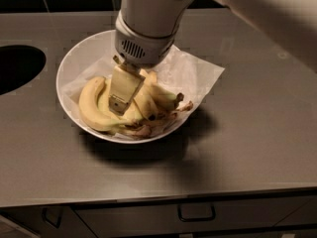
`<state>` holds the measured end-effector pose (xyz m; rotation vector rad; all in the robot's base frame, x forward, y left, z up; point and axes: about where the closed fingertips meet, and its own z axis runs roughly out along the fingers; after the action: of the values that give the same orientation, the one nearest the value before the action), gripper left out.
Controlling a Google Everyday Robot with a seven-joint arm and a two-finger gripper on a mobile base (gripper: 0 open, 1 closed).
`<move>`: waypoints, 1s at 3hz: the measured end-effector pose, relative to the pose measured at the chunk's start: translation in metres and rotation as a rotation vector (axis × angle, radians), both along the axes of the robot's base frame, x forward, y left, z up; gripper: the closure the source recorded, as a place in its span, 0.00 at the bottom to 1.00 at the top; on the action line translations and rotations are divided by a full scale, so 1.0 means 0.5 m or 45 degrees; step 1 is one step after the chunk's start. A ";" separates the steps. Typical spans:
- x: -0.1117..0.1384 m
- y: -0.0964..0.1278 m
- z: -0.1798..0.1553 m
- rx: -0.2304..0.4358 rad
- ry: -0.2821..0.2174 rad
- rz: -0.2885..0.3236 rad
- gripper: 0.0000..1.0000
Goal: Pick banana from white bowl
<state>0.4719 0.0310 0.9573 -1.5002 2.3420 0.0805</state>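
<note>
camera view: gripper [121, 100] down inside white bowl [64, 63]
grip: can't tell
banana [143, 100]: under gripper
in the way: curved bunch [89, 105], left
around: paper [193, 73], tabletop [247, 133]

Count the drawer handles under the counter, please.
2. The middle handle sits below the white bowl; the left handle is at the lower left corner. Others may lie outside the view. The tool is down in the bowl, among the bananas.
</note>
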 end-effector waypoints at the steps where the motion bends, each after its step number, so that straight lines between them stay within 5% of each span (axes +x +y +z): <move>1: 0.013 0.005 -0.018 -0.022 0.008 0.007 0.21; 3: 0.025 -0.024 -0.036 -0.054 -0.015 -0.139 0.28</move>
<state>0.4846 0.0188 0.9393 -1.3852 2.4254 -0.0054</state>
